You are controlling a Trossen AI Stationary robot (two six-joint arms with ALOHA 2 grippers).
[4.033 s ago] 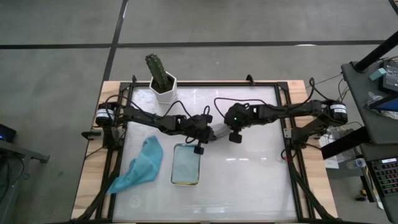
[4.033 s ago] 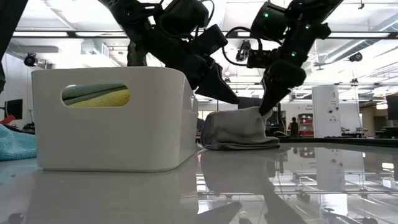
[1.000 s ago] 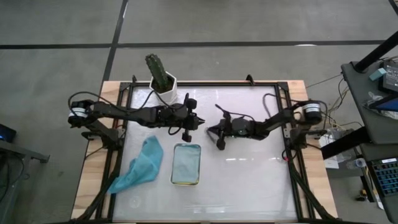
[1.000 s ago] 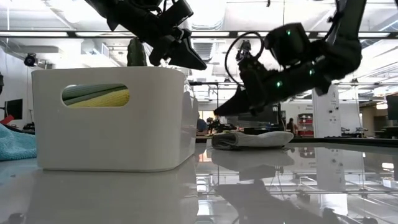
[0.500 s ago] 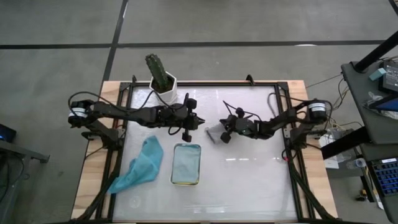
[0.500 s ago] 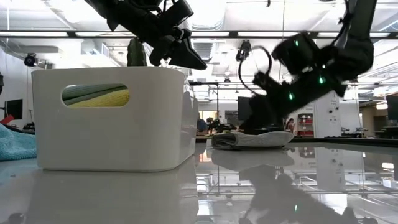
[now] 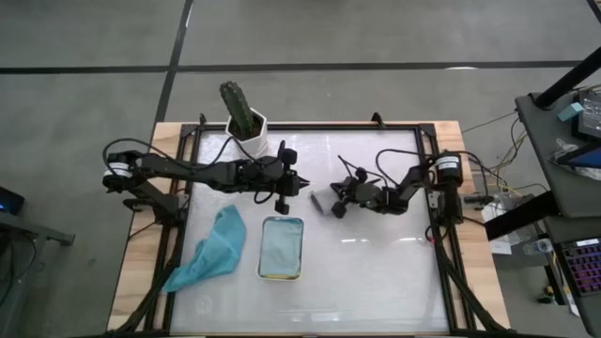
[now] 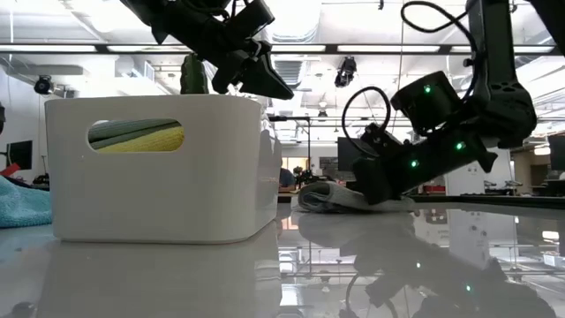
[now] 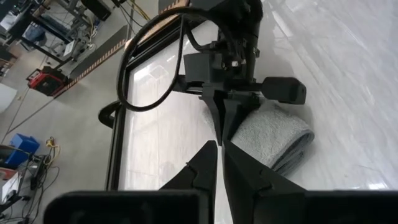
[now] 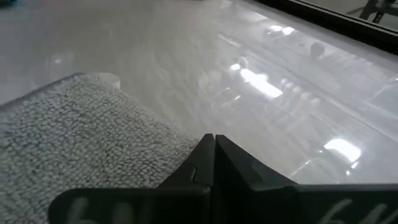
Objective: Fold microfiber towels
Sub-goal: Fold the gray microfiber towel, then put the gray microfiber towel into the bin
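A folded grey towel lies flat on the table right of centre. My right gripper is shut, with its tips down at the towel's far edge. My left gripper hangs shut in the air to the left of the towel, above the white tray's far end, touching nothing. The tray holds folded towels, a light blue one on top. Green and yellow ones show through its handle slot. A teal towel lies crumpled on the table left of the tray. My right gripper has its shut fingertips down at the far edge of the folded grey towel. The fingers come from the table's right, slanting a little downward. The towel lies flat on the table beside them.
A cactus in a white pot stands at the table's far edge, behind my left arm. A black frame runs along the table's sides. The glossy table top near and right of the tray is bare.
My right gripper, still shut, has sunk and tipped toward level. It is now down at the towel's far edge, and the grey towel is still partly covered from above.
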